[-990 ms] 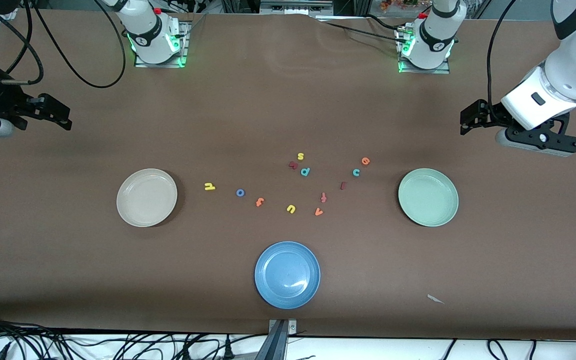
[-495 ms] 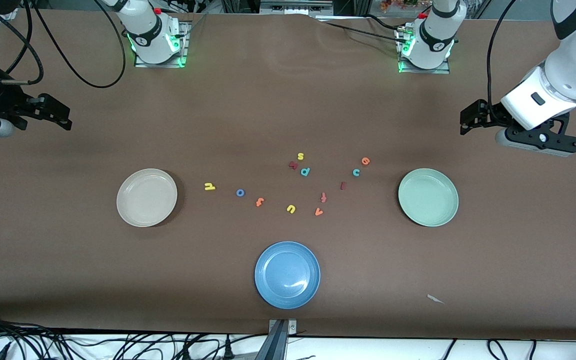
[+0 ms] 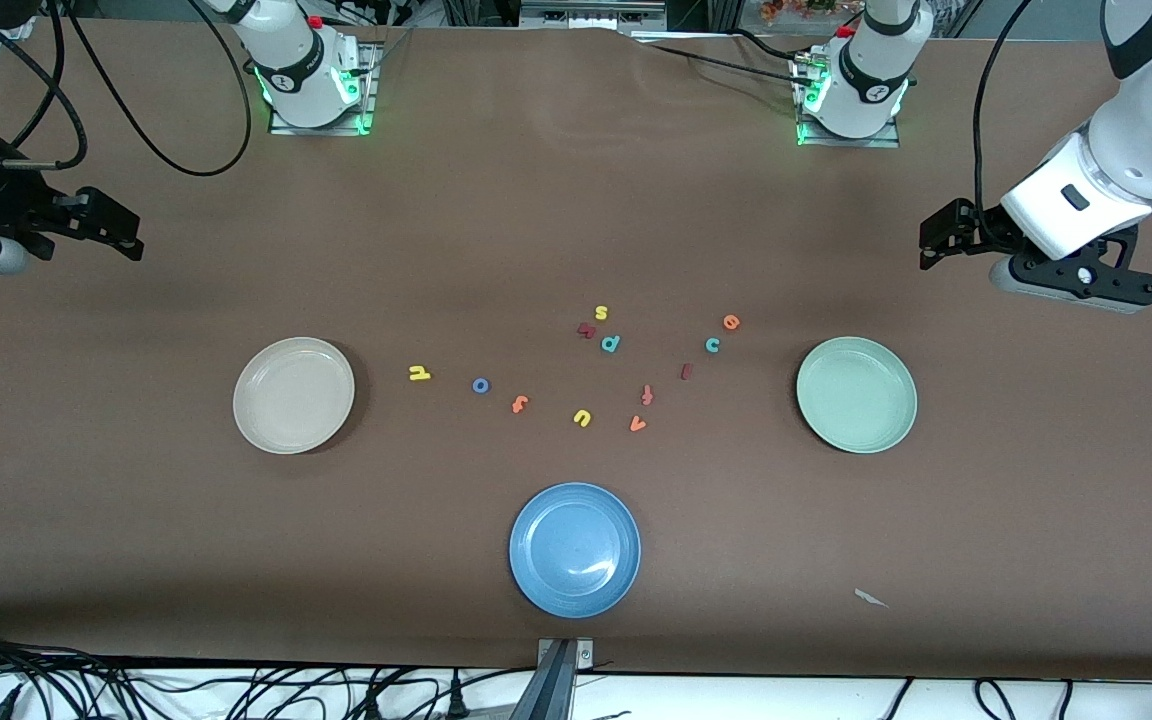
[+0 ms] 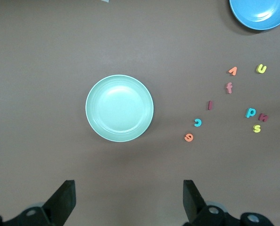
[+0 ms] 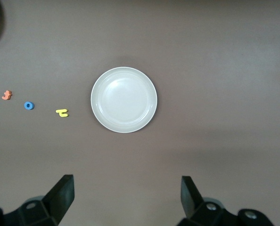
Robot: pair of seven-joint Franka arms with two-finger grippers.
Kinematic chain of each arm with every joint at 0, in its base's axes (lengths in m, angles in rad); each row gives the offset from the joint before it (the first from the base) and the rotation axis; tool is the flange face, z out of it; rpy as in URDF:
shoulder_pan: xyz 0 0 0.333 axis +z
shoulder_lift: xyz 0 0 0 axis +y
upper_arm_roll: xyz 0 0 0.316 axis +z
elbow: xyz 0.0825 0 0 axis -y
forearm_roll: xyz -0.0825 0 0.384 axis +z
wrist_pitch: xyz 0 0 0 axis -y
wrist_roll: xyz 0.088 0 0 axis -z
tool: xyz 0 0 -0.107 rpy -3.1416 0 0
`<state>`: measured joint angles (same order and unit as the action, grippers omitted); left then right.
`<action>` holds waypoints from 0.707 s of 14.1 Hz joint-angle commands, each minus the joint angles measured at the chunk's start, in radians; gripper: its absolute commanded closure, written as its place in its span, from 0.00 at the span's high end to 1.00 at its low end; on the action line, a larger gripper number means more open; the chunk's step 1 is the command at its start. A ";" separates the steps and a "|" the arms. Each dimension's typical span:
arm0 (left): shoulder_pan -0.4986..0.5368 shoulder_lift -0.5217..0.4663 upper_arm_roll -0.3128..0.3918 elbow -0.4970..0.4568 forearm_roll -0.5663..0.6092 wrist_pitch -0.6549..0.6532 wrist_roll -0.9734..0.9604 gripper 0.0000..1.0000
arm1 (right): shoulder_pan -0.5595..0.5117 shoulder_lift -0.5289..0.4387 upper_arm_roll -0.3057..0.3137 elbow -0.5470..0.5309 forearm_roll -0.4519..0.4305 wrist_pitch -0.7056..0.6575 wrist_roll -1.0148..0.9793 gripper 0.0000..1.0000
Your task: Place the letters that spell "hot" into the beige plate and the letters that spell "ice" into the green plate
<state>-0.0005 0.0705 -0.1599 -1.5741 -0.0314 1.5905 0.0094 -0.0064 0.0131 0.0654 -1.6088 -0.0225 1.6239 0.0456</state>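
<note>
The beige plate (image 3: 293, 395) (image 5: 124, 99) lies empty toward the right arm's end. Beside it, in a row toward the middle, are the yellow h (image 3: 420, 373) (image 5: 61, 112), blue o (image 3: 480, 385) (image 5: 28, 105) and orange t (image 3: 520, 404) (image 5: 7, 95). The green plate (image 3: 856, 394) (image 4: 119, 108) lies empty toward the left arm's end. Close to it sit the dark red i (image 3: 686, 371) (image 4: 209, 105), teal c (image 3: 712, 345) (image 4: 197, 122) and orange e (image 3: 731, 322) (image 4: 189, 137). My right gripper (image 3: 134, 232) (image 5: 127, 186) and left gripper (image 3: 928, 243) (image 4: 129, 188) hang open and empty, high over bare table at each end.
A blue plate (image 3: 574, 549) lies nearest the front camera. Other letters lie in the middle: yellow u (image 3: 582, 417), orange v (image 3: 637, 424), red f (image 3: 647, 394), teal p (image 3: 610, 343), a dark red angular letter (image 3: 586, 330), yellow s (image 3: 601, 312). A white scrap (image 3: 871, 598) lies near the front edge.
</note>
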 commanded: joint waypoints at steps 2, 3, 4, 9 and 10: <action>-0.004 0.008 -0.004 0.026 0.034 -0.020 -0.008 1.00 | 0.005 -0.005 -0.001 0.004 -0.019 -0.001 0.005 1.00; -0.004 0.009 -0.004 0.026 0.034 -0.020 -0.008 1.00 | 0.005 -0.005 -0.001 0.004 -0.019 -0.001 0.005 1.00; -0.004 0.008 -0.004 0.026 0.034 -0.020 -0.008 1.00 | 0.005 -0.005 -0.001 0.004 -0.019 -0.001 0.005 1.00; -0.009 0.009 -0.010 0.028 0.034 -0.017 0.000 1.00 | 0.005 -0.005 -0.001 0.004 -0.019 -0.001 0.005 1.00; -0.018 0.011 -0.015 0.029 0.030 -0.015 -0.008 1.00 | 0.005 -0.005 -0.001 0.004 -0.019 -0.001 0.005 1.00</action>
<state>-0.0034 0.0705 -0.1641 -1.5741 -0.0313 1.5906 0.0095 -0.0064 0.0131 0.0654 -1.6088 -0.0229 1.6239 0.0456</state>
